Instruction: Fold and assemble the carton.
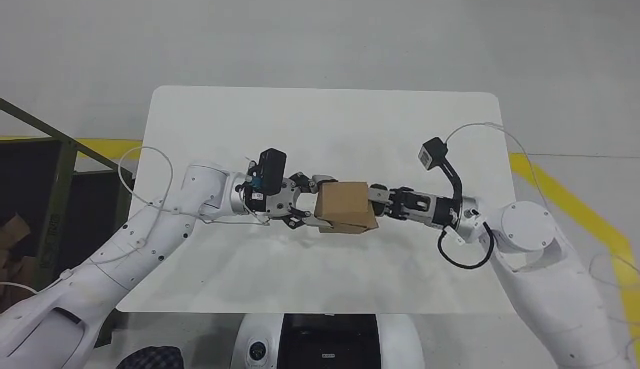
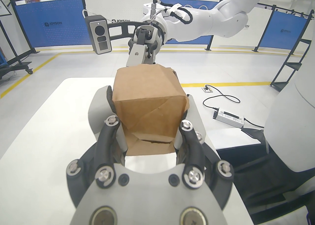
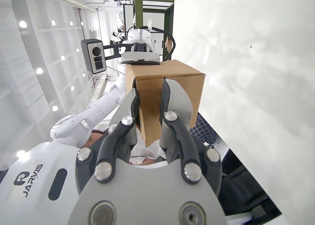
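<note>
The brown cardboard carton point(image 1: 346, 207) is held over the middle of the white rectangular table point(image 1: 330, 119) between both arms — the left gripper point(image 2: 147, 94) clamped wide across its sides, the right gripper point(image 3: 150, 86) part open at the opposite end.

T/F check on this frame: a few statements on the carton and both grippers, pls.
1. Both grippers hold the brown cardboard carton. False: only the left gripper holds it.
2. The carton is a flat, unfolded sheet. False: it is box-shaped, held over the white rectangular table.
3. The left gripper has its fingers on two opposite sides of the carton. True.
4. The right gripper is open, apart from the carton. False: its fingers are at the carton's end, part open.
</note>
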